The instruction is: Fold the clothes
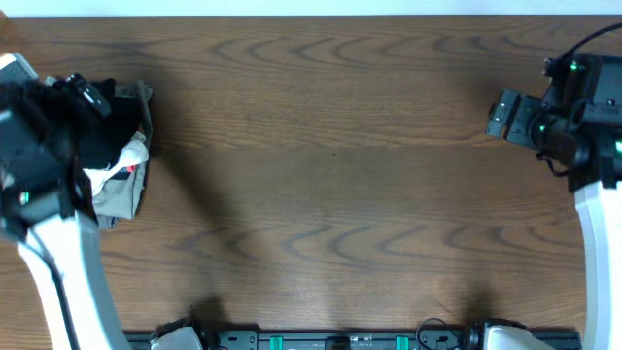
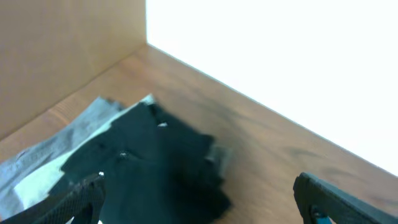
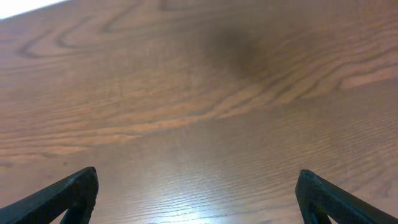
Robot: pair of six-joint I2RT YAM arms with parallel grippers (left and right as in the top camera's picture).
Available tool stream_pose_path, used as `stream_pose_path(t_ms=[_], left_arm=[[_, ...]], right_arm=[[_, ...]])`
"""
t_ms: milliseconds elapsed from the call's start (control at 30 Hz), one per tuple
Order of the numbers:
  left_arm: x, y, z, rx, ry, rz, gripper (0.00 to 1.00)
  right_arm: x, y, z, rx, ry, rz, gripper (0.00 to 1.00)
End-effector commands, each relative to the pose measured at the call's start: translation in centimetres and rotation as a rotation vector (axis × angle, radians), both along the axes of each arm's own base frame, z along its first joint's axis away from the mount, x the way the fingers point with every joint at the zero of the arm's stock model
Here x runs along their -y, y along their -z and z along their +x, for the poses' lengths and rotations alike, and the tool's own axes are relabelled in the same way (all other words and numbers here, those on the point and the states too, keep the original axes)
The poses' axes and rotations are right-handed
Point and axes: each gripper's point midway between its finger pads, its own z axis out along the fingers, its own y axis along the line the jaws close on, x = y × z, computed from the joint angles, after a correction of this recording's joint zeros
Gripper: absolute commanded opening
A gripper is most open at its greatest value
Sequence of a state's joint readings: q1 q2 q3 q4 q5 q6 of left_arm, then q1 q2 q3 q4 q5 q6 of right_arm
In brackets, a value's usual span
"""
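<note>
- left gripper: fingers spread wide, holding nothing, high above the pile at the left end of the table.
- right gripper: fingers spread wide, empty, over bare wood, well apart from the garments.
- plain black soft-fabric t-shirt: a compact folded bundle on top of the pile, edges slightly rumpled.
- grey-olive folded garment and white folded garment: lie beneath it.
- brown wood-grain table: no unfolded garment in view.
- judgement: folding looks complete or nearly so; at most some tidying is left.
- writing: pale specks on the black cloth and a red fleck by the white garment, none legible.
</note>
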State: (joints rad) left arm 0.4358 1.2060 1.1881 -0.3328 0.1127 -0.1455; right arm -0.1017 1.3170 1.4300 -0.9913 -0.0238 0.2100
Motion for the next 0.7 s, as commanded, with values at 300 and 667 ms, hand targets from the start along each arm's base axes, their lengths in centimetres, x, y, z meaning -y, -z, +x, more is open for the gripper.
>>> stream_pose_path(t_ms=[300,667], left_arm=[[11.2,-8.3,-6.0,0.231,0.428,0.0,0.98],[16.1,-10.9,-12.3,0.312,0.531,0.076,0.98]], right_arm=[[-1.4,-6.2,-8.5,0.149,-0.023,0.007,0.99],[-2.4,-7.0,-18.0,0.316,-0.034,-0.023,0.99]])
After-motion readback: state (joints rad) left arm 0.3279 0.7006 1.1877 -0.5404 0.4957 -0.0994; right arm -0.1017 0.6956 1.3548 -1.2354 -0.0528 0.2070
